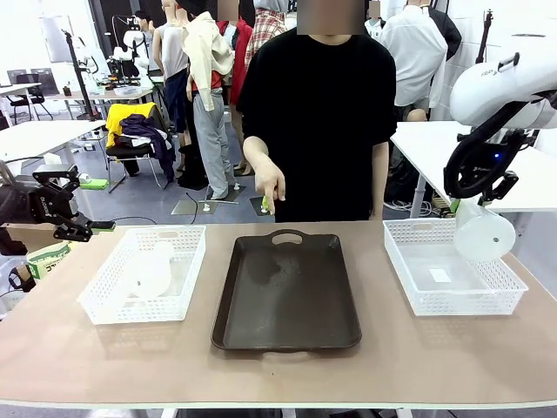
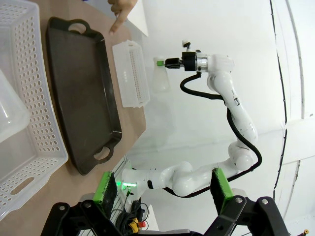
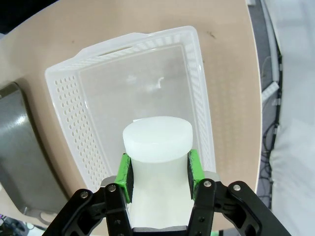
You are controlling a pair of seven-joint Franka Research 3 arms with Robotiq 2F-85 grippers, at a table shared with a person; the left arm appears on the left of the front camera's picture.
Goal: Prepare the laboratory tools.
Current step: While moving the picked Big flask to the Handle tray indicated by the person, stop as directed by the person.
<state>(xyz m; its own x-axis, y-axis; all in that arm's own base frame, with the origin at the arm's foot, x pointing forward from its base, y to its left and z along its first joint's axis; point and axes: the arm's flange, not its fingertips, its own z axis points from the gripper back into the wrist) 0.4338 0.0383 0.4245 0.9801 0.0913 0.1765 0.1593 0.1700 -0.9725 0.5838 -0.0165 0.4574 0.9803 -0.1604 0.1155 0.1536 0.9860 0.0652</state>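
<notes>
One frosted-white conical flask point(image 1: 484, 233) hangs above the right white mesh basket point(image 1: 452, 306), its neck held in my right gripper point(image 1: 462, 203). In the right wrist view the green pads point(image 3: 125, 174) clamp the flask's neck point(image 3: 157, 162), with its wide base point(image 3: 156, 138) pointing down at the basket point(image 3: 123, 42). A second flask point(image 1: 153, 270) lies in the left mesh basket point(image 1: 130, 315). My left gripper point(image 1: 68, 215) hovers off the table's left edge. It is open point(image 2: 163, 189), with nothing between the pads.
A dark brown tray point(image 1: 287, 296) lies at the table's middle between the two baskets. The person stands at the far side, one hand point(image 1: 269, 187) pointing down toward the tray's far handle. Bare tabletop runs along the near edge.
</notes>
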